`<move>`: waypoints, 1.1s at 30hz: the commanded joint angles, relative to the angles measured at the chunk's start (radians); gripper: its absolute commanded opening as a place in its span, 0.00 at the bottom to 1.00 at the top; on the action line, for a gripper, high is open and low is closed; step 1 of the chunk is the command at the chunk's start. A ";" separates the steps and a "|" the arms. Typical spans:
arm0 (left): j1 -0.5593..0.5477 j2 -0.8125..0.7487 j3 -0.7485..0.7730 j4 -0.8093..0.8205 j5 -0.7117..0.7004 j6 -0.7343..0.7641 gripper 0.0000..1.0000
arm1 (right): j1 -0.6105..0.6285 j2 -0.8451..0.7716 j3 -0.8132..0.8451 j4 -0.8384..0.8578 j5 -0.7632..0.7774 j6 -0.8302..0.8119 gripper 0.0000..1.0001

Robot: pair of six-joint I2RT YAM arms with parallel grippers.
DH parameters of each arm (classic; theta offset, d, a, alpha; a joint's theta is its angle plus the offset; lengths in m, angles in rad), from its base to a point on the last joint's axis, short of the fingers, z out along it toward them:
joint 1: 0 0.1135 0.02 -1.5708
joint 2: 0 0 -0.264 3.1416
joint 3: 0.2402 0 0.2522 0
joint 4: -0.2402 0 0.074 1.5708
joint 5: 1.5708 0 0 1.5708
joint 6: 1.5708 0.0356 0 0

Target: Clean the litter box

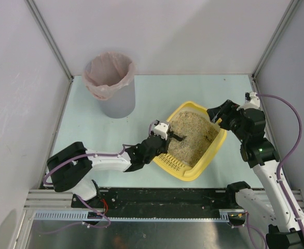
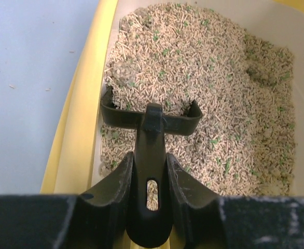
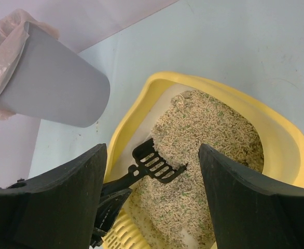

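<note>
The yellow litter box [image 1: 210, 155], filled with beige pellet litter [image 1: 191, 137], sits on the table between the arms. My left gripper [image 1: 162, 134] is shut on the handle of a black slotted scoop [image 1: 176, 137]. In the left wrist view the scoop [image 2: 151, 118] is dug into the litter [image 2: 219, 78] by the box's left wall [image 2: 84, 114], its handle clamped between my fingers [image 2: 122, 181]. A greyish clump [image 2: 123, 72] lies just beyond the scoop. My right gripper [image 1: 218, 115] hovers open over the box's far right corner. The right wrist view shows the scoop [image 3: 160, 166] and the box rim [image 3: 276, 124] below.
A grey bin with a pink liner [image 1: 110, 83] stands at the back left of the table and also shows in the right wrist view as the bin [image 3: 53, 88]. White enclosure walls with metal posts surround the pale table [image 1: 105, 135].
</note>
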 commanded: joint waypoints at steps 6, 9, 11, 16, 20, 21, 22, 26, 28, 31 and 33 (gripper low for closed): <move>-0.010 -0.060 -0.102 0.176 -0.104 0.115 0.00 | 0.013 -0.009 0.004 0.045 0.031 0.007 0.76; -0.016 -0.080 -0.154 0.256 -0.050 0.160 0.00 | 0.012 -0.003 0.002 0.043 0.031 0.003 0.76; -0.017 -0.092 -0.185 0.296 -0.038 0.174 0.00 | 0.015 -0.004 0.004 0.045 0.031 0.001 0.76; -0.017 -0.114 -0.225 0.351 -0.010 0.185 0.00 | 0.015 -0.006 0.002 0.058 0.066 0.000 0.76; -0.017 -0.114 -0.237 0.394 0.037 0.185 0.00 | 0.015 -0.001 0.004 0.077 0.062 0.007 0.75; -0.017 -0.114 -0.245 0.405 0.043 0.185 0.00 | 0.015 0.000 0.004 0.080 0.060 0.006 0.75; -0.019 -0.117 -0.251 0.430 0.050 0.188 0.00 | 0.016 0.003 0.004 0.078 0.060 0.007 0.75; -0.019 -0.115 -0.280 0.500 0.071 0.197 0.00 | 0.016 0.005 0.004 0.074 0.068 0.001 0.75; -0.019 -0.108 -0.297 0.540 0.074 0.201 0.00 | 0.018 0.004 0.004 0.072 0.072 -0.002 0.75; -0.019 -0.089 -0.300 0.560 0.082 0.203 0.00 | 0.015 0.000 0.002 0.069 0.074 0.000 0.75; -0.020 -0.086 -0.303 0.573 0.094 0.200 0.00 | 0.018 0.003 0.004 0.068 0.076 0.000 0.75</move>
